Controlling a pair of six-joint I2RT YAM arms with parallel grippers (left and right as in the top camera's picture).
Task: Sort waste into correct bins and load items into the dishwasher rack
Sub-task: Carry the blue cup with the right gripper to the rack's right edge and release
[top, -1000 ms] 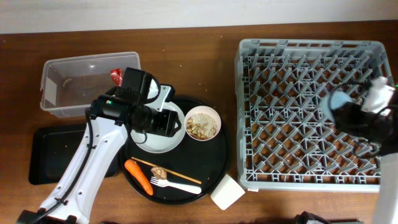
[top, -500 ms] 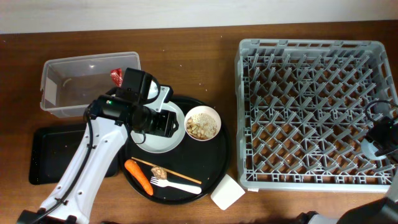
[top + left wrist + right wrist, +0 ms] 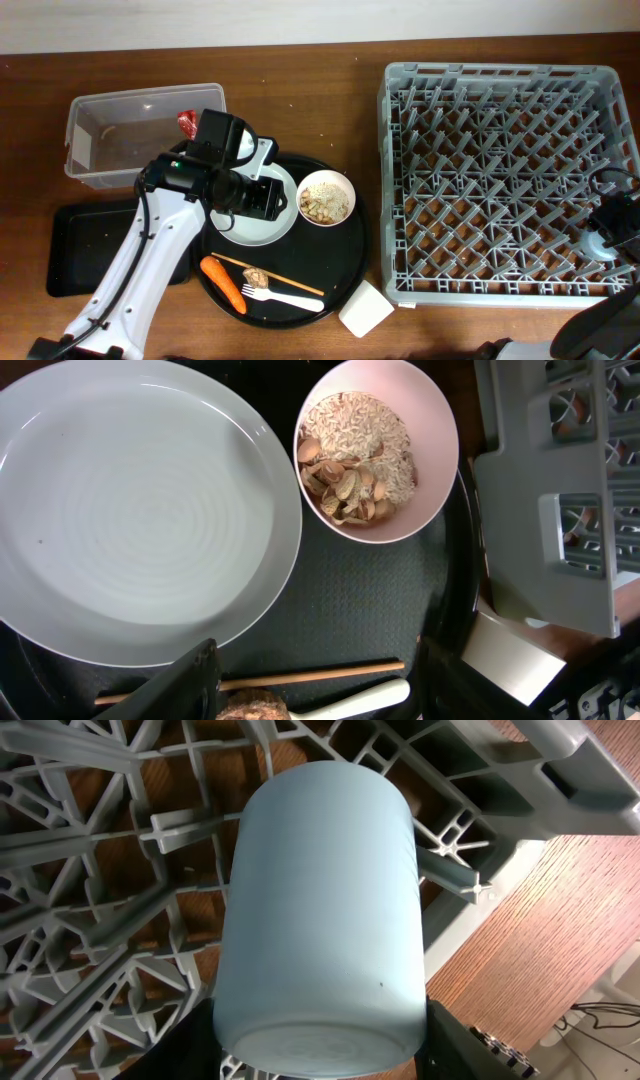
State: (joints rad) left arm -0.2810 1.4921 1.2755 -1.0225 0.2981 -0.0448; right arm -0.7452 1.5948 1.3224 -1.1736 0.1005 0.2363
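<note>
Only my right wrist view shows the pale blue plastic cup (image 3: 320, 910) gripped in my right jaws, over the grey plastic pegged rack (image 3: 570, 765) by its right edge; overhead, it is a half-hidden sliver. My left jaws hang open near the white round plate (image 3: 130, 510), tips cut off.

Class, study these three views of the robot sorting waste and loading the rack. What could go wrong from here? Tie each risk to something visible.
1. The right claw grips the blue cup over a corner of the dishwasher rack, near its outer wall. Released here, it may catch a peg and tip.
2. The left claw hangs open near the plate and the bowl. A careless descent could knock the bowl and spill its crumbs.
</note>
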